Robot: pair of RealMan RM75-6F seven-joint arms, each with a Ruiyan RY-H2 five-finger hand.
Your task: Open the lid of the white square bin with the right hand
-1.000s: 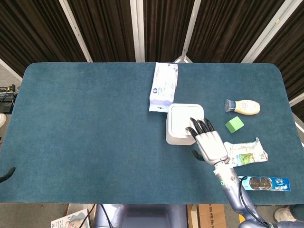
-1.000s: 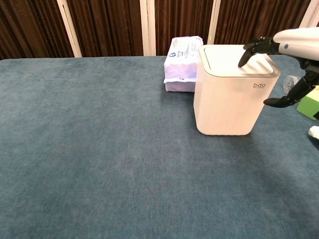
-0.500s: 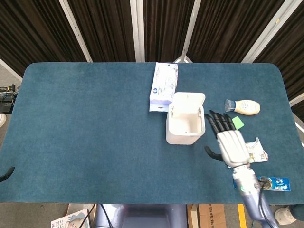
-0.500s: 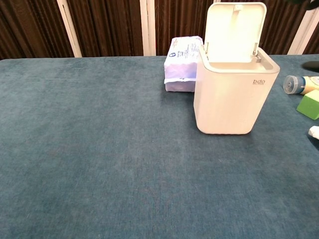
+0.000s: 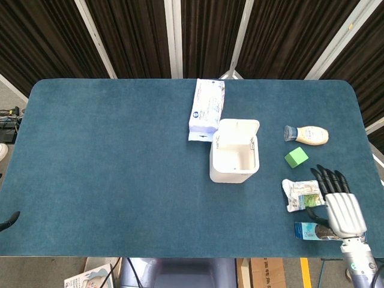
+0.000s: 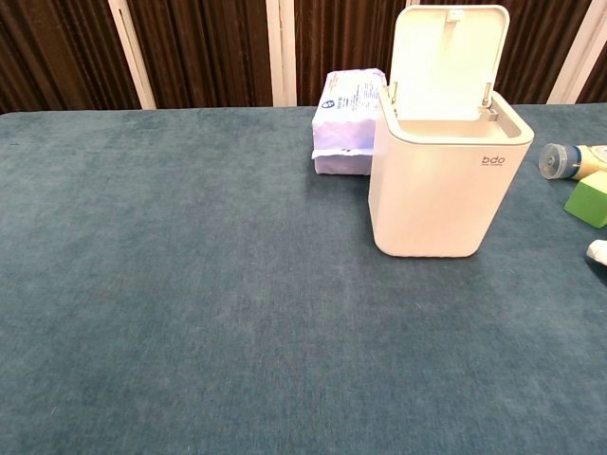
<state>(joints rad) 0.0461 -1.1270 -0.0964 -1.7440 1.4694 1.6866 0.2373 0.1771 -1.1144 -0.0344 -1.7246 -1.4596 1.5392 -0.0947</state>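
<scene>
The white square bin stands near the middle of the blue table. Its lid is swung up and stands upright at the far side, showing the hollow inside. In the head view my right hand hangs well to the right of the bin, near the table's front right corner, fingers stretched out and apart, holding nothing. It is over a crumpled packet and a blue snack pack. The chest view does not show it. A finger of my left hand appears at the left edge of the head view.
A white and purple wipes pack lies just behind the bin. Right of the bin are a cream bottle, a green block, a crumpled packet and a blue snack pack.
The bin lid went from closed to upright. My right hand left the lid and drew back to the right and toward the table's front edge.
</scene>
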